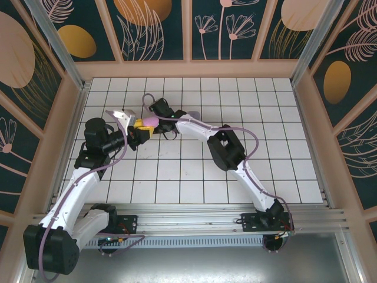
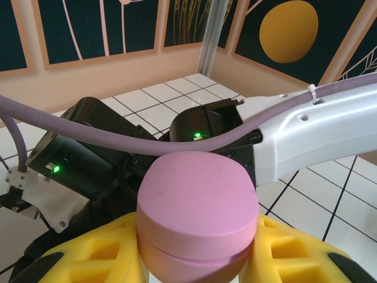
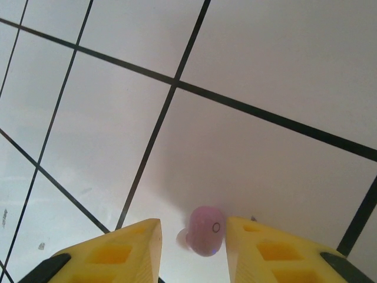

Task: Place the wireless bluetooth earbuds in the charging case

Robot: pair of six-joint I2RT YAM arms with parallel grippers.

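My left gripper [image 2: 197, 262] is shut on the closed pink charging case [image 2: 197, 206], its yellow fingers [image 2: 88, 256] pressing both sides. In the top view this case [image 1: 151, 121] is held above the tiles at the back left, with the left gripper [image 1: 140, 130] beside it. My right gripper [image 3: 193, 239] points down at the table, open, with one small pinkish-lavender earbud [image 3: 205, 230] lying between its fingers. The earbud touches the right finger [image 3: 265, 250], and a gap separates it from the left one. The right gripper [image 1: 154, 108] sits just to the right of the case.
A lavender rounded object [image 1: 194, 114] lies behind the right forearm. The right arm [image 2: 306, 132] and its purple cable [image 2: 88, 132] are close to the right of the held case. Peach walls [image 1: 194, 69] enclose the white tiled table [image 1: 265, 118].
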